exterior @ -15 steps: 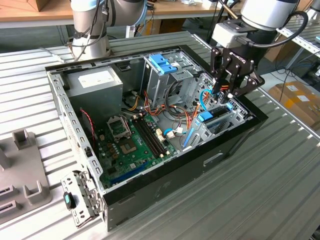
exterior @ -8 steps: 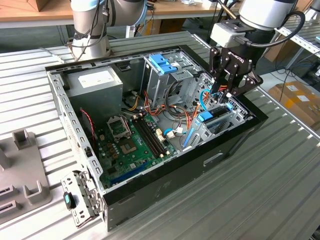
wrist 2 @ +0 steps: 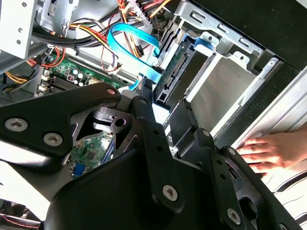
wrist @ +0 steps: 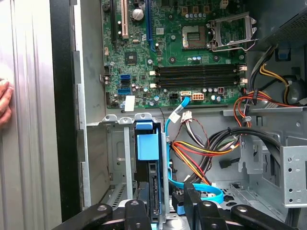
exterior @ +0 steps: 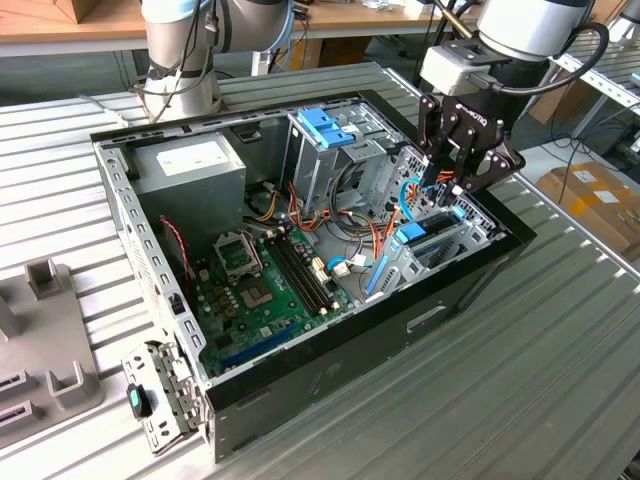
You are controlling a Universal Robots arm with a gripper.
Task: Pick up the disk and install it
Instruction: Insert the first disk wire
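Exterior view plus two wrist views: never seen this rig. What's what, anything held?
One robot arm with a black gripper reaches into an open black computer case lying on a slatted metal table. The exterior view is from a camera off the arm; both wrist views ride on the arm, looking past the gripper. The silver disk in its light-blue plastic carrier stands on edge in the metal drive cage, the gripper right at it; whether it is gripped I cannot tell. A person's hand rests on the table beside the case.

Bright, even light, soft shadows in the case (exterior: 330, 375), some white glare.
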